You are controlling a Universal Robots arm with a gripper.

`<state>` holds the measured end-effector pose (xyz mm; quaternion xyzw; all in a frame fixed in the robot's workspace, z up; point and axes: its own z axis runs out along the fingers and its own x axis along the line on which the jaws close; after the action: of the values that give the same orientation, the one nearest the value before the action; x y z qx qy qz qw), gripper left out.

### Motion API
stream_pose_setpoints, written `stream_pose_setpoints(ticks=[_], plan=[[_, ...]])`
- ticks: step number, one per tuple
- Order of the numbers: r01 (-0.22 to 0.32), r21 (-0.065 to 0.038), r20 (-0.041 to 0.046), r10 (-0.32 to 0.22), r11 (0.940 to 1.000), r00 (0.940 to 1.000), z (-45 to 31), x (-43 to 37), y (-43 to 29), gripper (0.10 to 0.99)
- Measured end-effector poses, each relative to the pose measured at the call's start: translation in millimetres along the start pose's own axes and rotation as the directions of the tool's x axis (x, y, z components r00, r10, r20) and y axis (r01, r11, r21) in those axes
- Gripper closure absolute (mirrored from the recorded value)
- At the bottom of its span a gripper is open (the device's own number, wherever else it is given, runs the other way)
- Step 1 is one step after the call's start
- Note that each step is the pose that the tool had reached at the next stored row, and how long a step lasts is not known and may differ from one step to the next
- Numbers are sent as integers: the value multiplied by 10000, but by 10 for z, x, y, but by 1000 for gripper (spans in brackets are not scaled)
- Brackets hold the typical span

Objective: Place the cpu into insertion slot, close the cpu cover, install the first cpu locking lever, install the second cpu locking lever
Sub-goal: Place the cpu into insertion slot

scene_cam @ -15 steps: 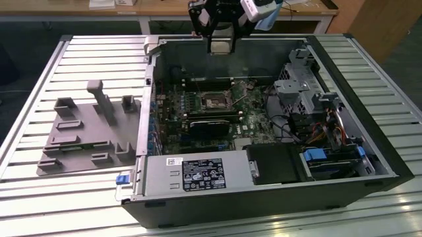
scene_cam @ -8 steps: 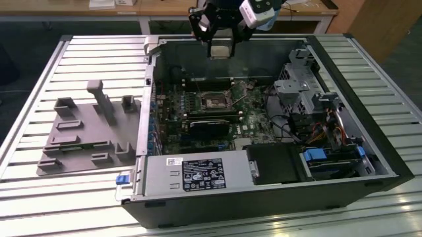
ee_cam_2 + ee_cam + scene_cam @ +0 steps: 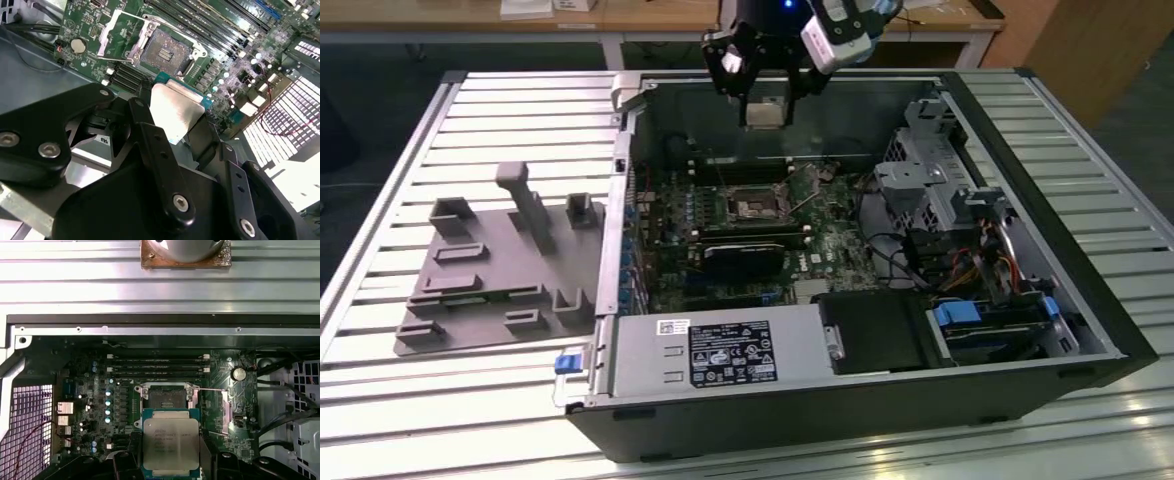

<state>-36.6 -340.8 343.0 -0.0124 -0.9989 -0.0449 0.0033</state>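
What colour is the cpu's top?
The cpu top is dull silver-grey; shows best in the first wrist view.

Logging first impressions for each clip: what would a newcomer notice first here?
The gripper hangs over the open computer case, shut on the cpu, whose silver top shows in both wrist views. On the green motherboard beneath, the insertion slot lies uncovered, its dark centre empty.
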Motion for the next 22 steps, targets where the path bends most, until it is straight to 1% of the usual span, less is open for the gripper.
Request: stream_pose_setpoints(ticks=[22], plan=[[24, -1, 54, -24, 10000, 10000, 399, 6, -36, 545]])
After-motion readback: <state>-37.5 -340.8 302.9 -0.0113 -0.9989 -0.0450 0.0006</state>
